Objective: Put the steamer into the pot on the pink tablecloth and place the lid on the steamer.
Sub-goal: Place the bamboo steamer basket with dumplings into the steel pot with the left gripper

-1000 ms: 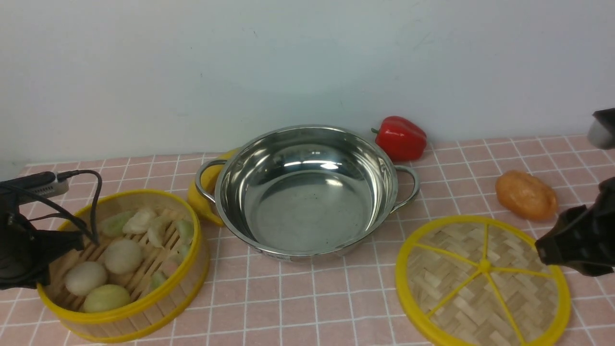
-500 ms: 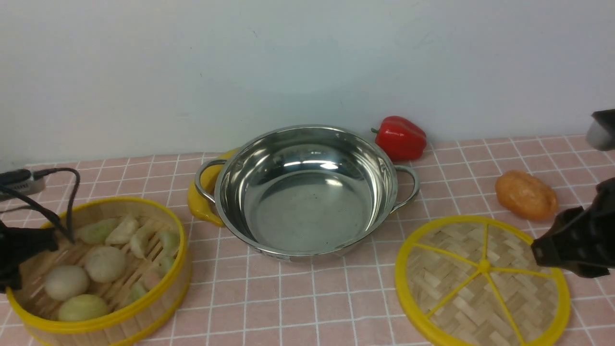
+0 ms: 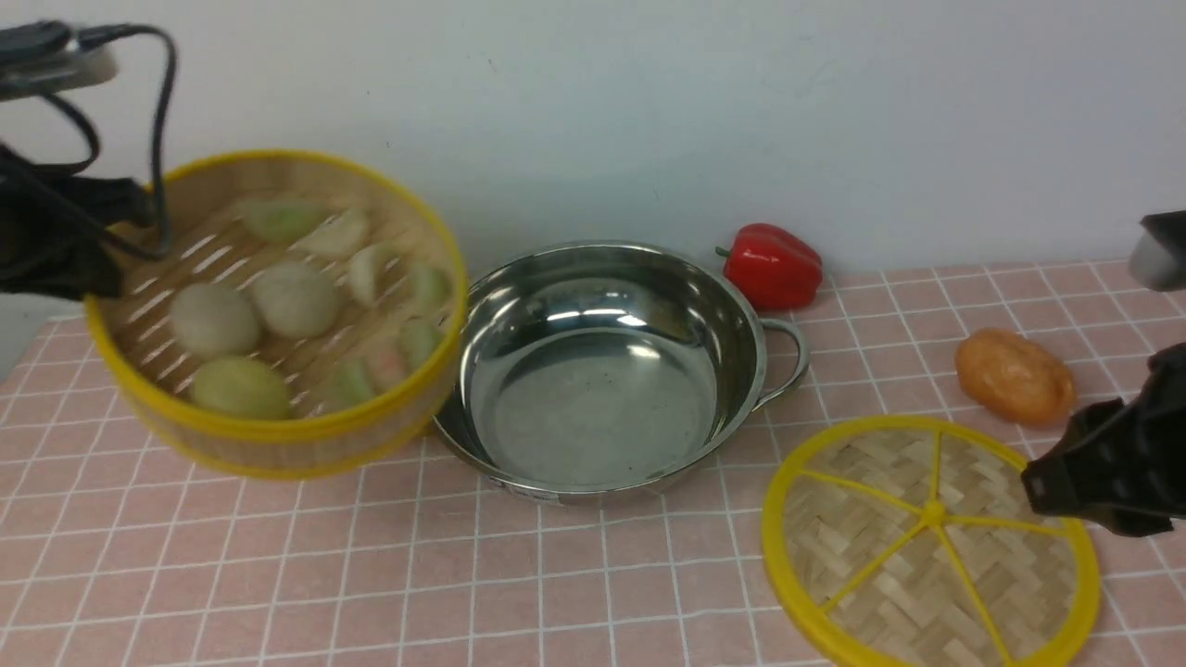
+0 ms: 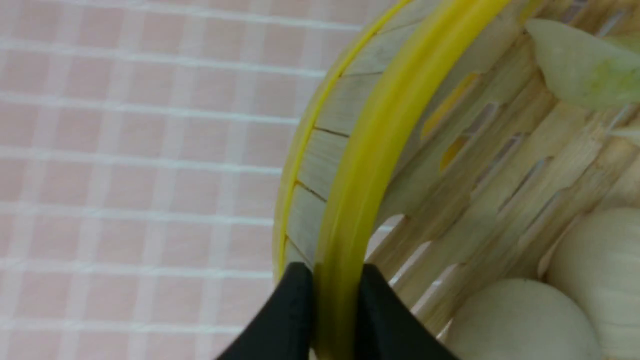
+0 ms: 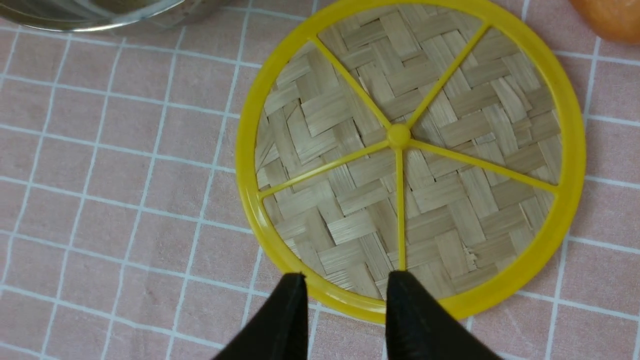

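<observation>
The steamer (image 3: 278,435), a bamboo basket with yellow rims holding pale buns and dumplings, hangs in the air at the left, tilted, its right side overlapping the pot's left edge. My left gripper (image 3: 116,232) is shut on its left rim. In the left wrist view the gripper (image 4: 336,282) has one black finger on each side of the yellow rim (image 4: 365,165). The shiny steel pot (image 3: 593,389) stands empty mid-table on the pink tablecloth (image 3: 556,584). The lid (image 3: 927,537) lies flat at the front right. My right gripper (image 3: 1033,486) is open over the lid's right rim; the right wrist view shows the gripper (image 5: 347,287) hovering well above the lid (image 5: 400,135).
A red pepper (image 3: 774,266) lies behind the pot by the wall. An orange-brown toy food (image 3: 1015,375) sits behind the lid at the right. A black cable (image 3: 167,139) loops from my left wrist above the steamer.
The steamer has left the cloth: my left gripper carried it up and to the right, toward the pot. The right gripper has barely shifted.
</observation>
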